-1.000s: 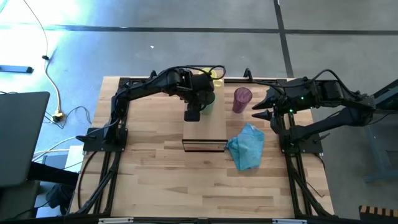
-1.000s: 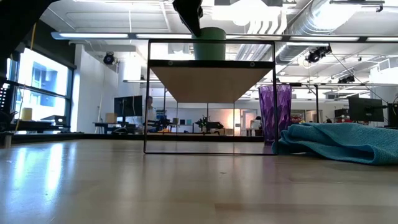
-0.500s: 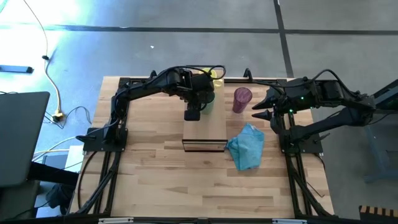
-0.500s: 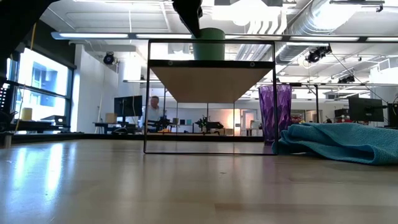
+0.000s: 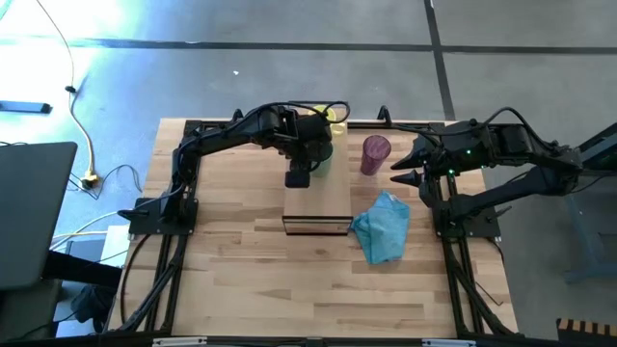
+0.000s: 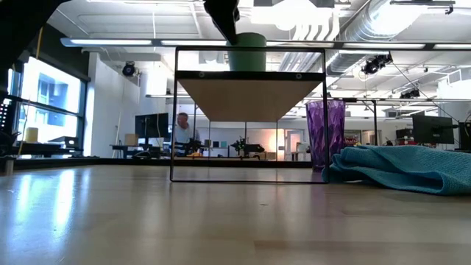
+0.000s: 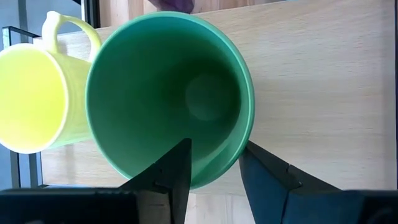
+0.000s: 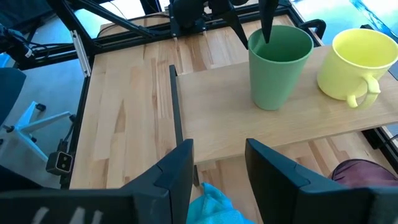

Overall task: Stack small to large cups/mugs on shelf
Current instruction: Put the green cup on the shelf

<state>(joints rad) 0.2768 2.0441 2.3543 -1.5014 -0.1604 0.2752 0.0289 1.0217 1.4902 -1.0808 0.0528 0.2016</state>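
the left gripper [image 7: 214,168] straddles the rim of the green cup [image 7: 169,99], which stands on the shelf [image 8: 249,121] beside the yellow mug [image 8: 357,62]. the right gripper [image 8: 217,168], fingers spread, hovers near the purple tumbler [image 5: 375,154] on the tabletop [image 5: 241,260].

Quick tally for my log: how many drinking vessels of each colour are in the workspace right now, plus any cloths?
Yellow mug: 1
Green cup: 1
Purple tumbler: 1
Blue cloth: 1
Total: 4
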